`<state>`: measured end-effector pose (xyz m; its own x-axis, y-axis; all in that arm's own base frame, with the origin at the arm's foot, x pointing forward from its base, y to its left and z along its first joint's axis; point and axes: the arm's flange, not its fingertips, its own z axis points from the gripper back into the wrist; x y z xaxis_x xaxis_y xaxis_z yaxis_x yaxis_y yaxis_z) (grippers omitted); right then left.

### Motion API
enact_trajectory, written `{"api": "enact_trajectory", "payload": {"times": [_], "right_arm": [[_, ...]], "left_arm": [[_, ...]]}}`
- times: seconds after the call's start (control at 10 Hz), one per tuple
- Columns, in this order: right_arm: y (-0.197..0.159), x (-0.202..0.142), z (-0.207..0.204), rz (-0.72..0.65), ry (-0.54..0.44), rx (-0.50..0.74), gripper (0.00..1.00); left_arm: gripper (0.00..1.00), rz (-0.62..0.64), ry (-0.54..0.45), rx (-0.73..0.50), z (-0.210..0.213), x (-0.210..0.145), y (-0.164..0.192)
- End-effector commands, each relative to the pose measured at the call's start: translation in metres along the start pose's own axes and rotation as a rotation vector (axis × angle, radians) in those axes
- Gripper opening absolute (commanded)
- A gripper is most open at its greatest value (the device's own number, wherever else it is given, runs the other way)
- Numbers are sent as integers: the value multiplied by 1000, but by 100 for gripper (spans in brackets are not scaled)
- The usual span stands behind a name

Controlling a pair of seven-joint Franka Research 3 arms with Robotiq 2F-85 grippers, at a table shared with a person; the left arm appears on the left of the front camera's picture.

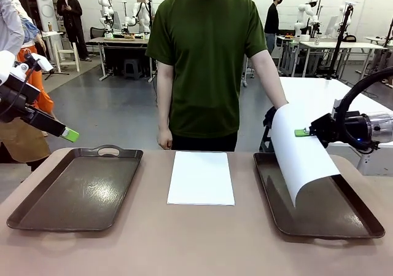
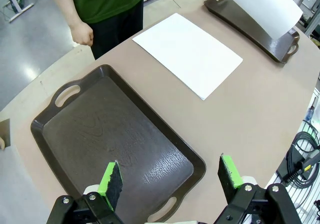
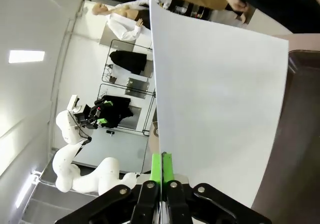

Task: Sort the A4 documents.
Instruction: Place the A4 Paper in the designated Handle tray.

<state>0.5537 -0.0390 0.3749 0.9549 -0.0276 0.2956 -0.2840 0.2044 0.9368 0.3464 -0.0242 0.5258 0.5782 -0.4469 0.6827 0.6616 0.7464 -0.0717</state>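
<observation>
Curled thin white sheet (R pincer)

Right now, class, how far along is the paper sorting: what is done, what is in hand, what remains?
Done: nothing visible yet; the left tray holds no paper. In hand: the right pincer is shut on one white sheet curling over the right tray. To do: the paper on the table between the trays; the left pincer hangs open over the left tray.
</observation>
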Motion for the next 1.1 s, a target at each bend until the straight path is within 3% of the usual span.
{"api": "enact_trajectory", "payload": {"times": [0.0,0.2,0.3,0.7,1.0], "right_arm": [[-4,11,-1,-15,17,58,1],[-3,11,7,-59,4,199,1],[-8,8,7,-82,8,203,1],[-56,-27,-43,-187,109,49,1],[-75,-38,-41,-89,84,-167,1]], "left_arm": [[100,-7,-12,-15,-1,-1,2],[100,-7,-12,-15,-1,-1,2],[100,-7,-12,-15,-1,-1,2],[100,-7,-12,-15,-1,-1,2],[100,-7,-12,-15,-1,-1,2]]}}
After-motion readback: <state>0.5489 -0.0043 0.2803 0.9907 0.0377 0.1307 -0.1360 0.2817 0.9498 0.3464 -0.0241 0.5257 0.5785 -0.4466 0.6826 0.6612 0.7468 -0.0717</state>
